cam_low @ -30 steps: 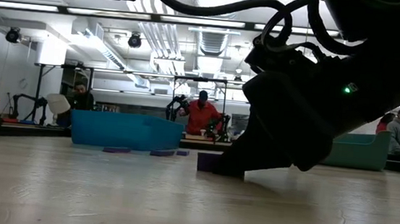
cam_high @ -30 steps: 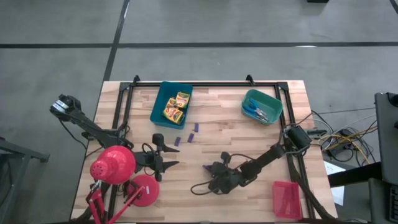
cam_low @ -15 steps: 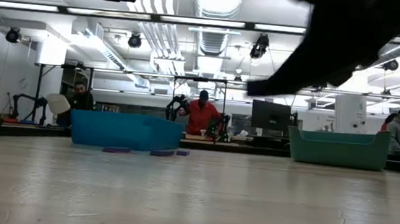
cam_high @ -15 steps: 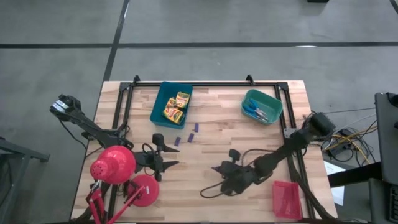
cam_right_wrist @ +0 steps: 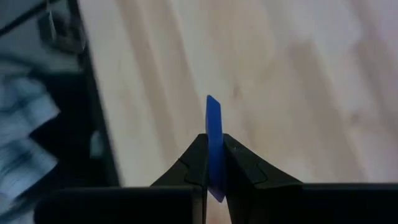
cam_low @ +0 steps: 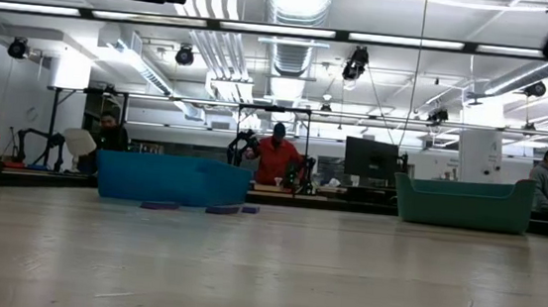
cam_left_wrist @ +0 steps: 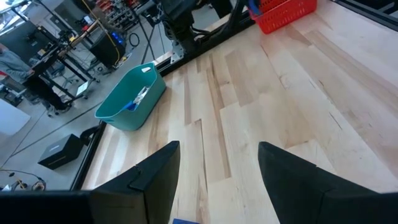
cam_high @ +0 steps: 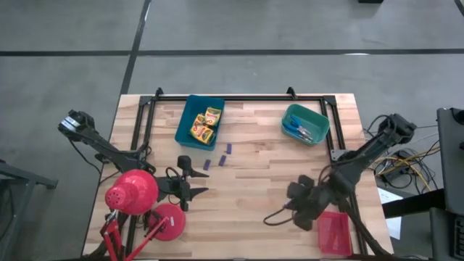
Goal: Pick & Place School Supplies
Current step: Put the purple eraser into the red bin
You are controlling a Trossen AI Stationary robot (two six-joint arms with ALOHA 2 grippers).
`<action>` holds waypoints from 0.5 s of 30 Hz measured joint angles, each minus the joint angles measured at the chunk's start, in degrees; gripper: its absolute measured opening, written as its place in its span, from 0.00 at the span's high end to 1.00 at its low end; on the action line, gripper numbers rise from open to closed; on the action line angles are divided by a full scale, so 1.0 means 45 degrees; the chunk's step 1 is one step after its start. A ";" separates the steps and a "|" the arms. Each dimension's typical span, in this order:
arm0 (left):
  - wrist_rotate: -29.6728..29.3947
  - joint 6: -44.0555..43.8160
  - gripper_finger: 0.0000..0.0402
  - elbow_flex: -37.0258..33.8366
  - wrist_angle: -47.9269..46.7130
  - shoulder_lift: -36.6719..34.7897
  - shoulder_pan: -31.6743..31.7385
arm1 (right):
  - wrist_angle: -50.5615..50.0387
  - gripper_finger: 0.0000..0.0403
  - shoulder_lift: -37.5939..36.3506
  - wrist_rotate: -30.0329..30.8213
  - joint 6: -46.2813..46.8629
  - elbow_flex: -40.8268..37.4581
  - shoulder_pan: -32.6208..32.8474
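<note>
My right gripper (cam_right_wrist: 214, 163) has its jaws pinched on a purple stick (cam_right_wrist: 214, 140), hanging just beside the red tray (cam_high: 334, 232); I should center over it and go low before letting go. Left gripper (cam_left_wrist: 217, 165) waits wide, empty. Blue tray (cam_high: 187, 127) holds crayon boxes (cam_high: 204, 124), teal tray (cam_high: 317, 119) scissors (cam_high: 299, 131); three sticks (cam_high: 220, 157) lie loose on the table (cam_high: 254, 170).

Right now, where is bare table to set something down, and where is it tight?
Free: wood between the blue tray and teal tray, and the middle strip between left gripper and right gripper. Crowded: purple sticks beside the blue tray, red lamp, red tray.
</note>
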 joint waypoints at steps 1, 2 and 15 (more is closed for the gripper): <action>0.0004 0.0000 0.45 0.0000 -0.0004 0.0000 0.0000 | -0.0245 0.95 -0.0114 -0.0440 0.0333 0.0000 0.0084; 0.0004 0.0000 0.45 0.0000 0.0005 0.0000 0.0000 | -0.0495 0.95 -0.0233 -0.0842 0.0717 0.0000 0.0167; 0.0005 0.0000 0.45 0.0000 0.0025 0.0000 0.0000 | -0.1266 0.94 -0.0314 -0.6499 0.8245 0.0000 0.2238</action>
